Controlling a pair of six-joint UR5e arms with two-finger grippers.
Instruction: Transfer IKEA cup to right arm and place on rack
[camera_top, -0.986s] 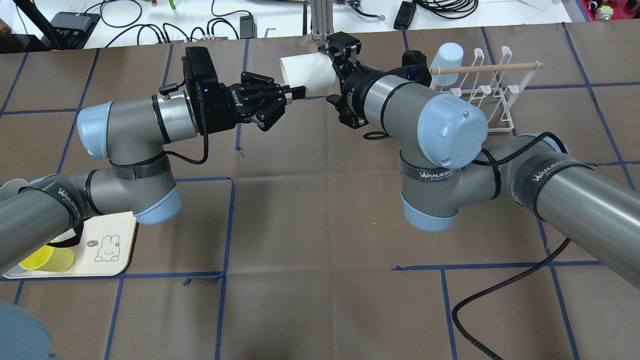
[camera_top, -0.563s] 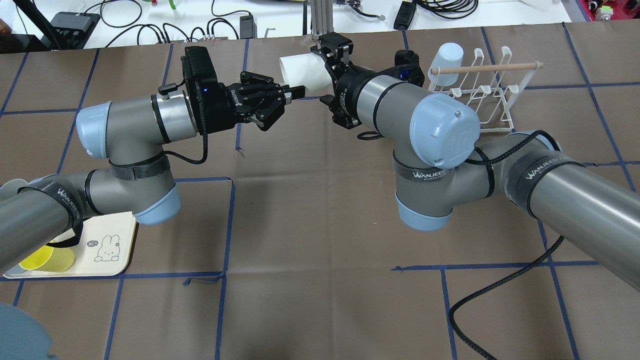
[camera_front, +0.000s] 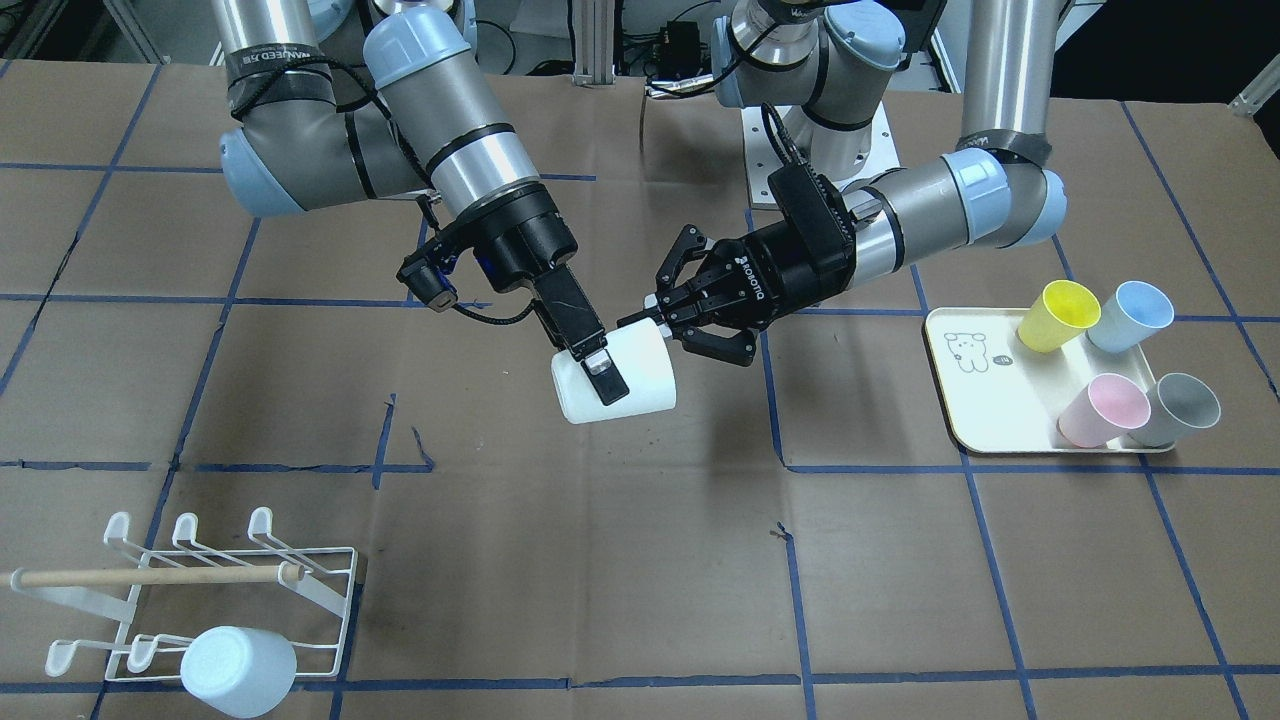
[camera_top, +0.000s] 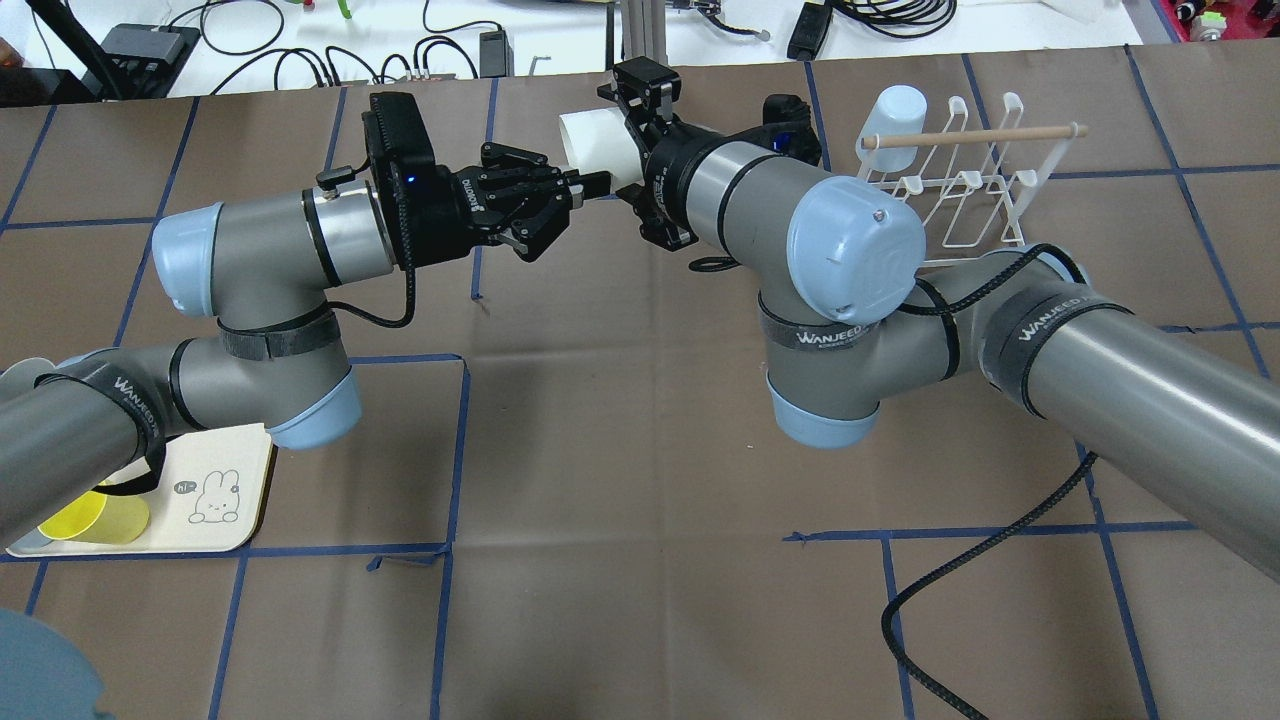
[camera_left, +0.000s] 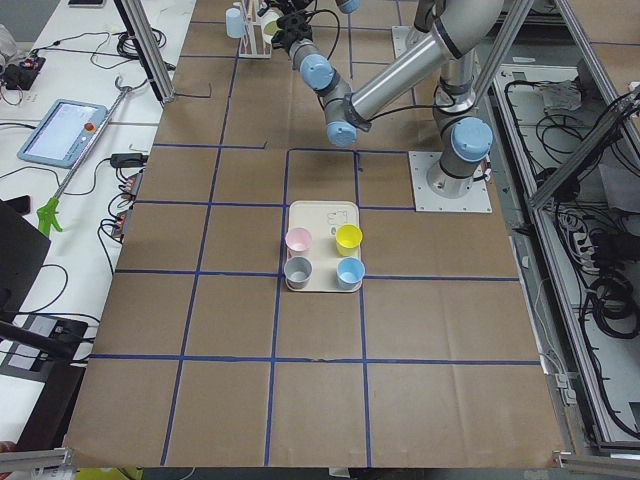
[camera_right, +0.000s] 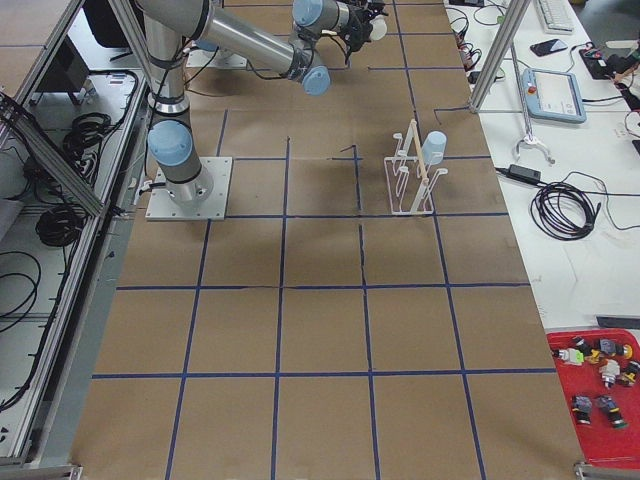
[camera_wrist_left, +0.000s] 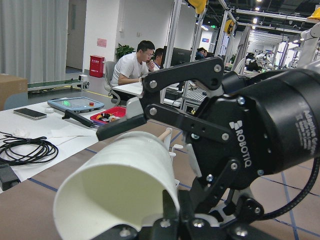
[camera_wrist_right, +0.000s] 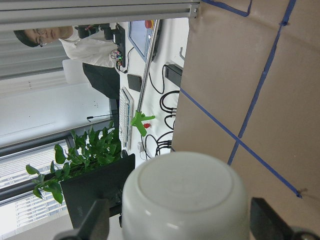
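The white IKEA cup (camera_front: 640, 385) lies on its side in the air above the table's middle; it also shows in the overhead view (camera_top: 592, 140). My left gripper (camera_front: 648, 320) is shut on the cup's rim, one finger inside the mouth, as the left wrist view (camera_wrist_left: 170, 220) shows. My right gripper (camera_wrist_right: 182, 222) is open and straddles the cup's closed bottom end (camera_wrist_right: 185, 192), with a finger (camera_wrist_right: 95, 225) on either side and small gaps. One right finger (camera_front: 598, 372) crosses the cup's side. The white wire rack (camera_top: 965, 185) with a wooden dowel stands beyond the right arm.
A pale blue cup (camera_front: 238, 670) hangs upside down on the rack (camera_front: 300, 590). A cream tray (camera_front: 975, 400) at the robot's left holds several coloured cups, including a yellow one (camera_front: 1058, 315). Cables and gear lie past the table's far edge (camera_top: 450, 50).
My right arm has swung left toward the left arm, bringing its gripper further around the white cup. The left arm and the cup have stayed still.
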